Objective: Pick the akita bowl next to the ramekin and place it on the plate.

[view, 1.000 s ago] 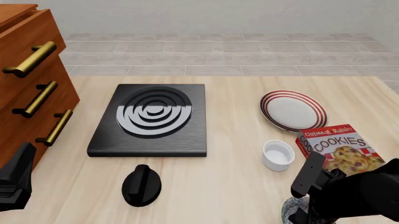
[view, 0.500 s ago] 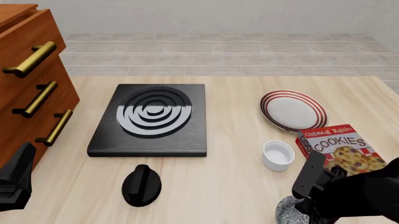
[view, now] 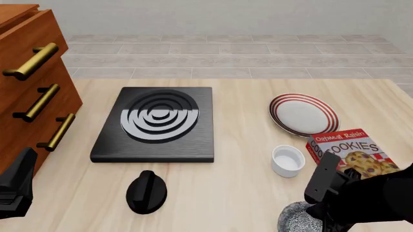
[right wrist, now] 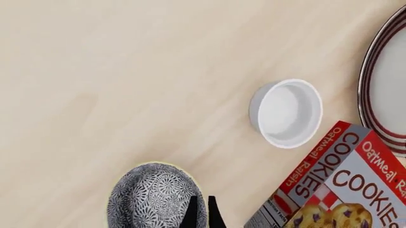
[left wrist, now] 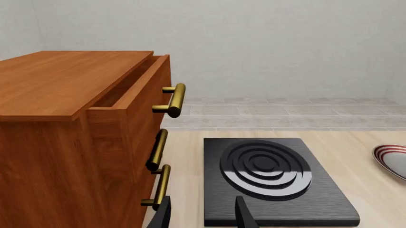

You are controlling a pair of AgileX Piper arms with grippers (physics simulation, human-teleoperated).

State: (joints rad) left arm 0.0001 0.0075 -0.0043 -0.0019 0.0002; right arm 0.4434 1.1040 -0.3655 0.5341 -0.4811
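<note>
Front view looks down the table (view: 245,159) — both wrist views share its plate (view: 303,114).

Akita bowl (view: 295,218) at near edge, ramekin (view: 287,160) just behind; cookie box (view: 351,152) right of ramekin; plate (view: 303,114) farther back.

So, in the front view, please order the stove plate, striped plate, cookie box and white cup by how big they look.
1. Stove plate, largest.
2. Striped plate and cookie box: alike; the box is partly hidden by the right arm.
3. White cup, smallest.
</note>
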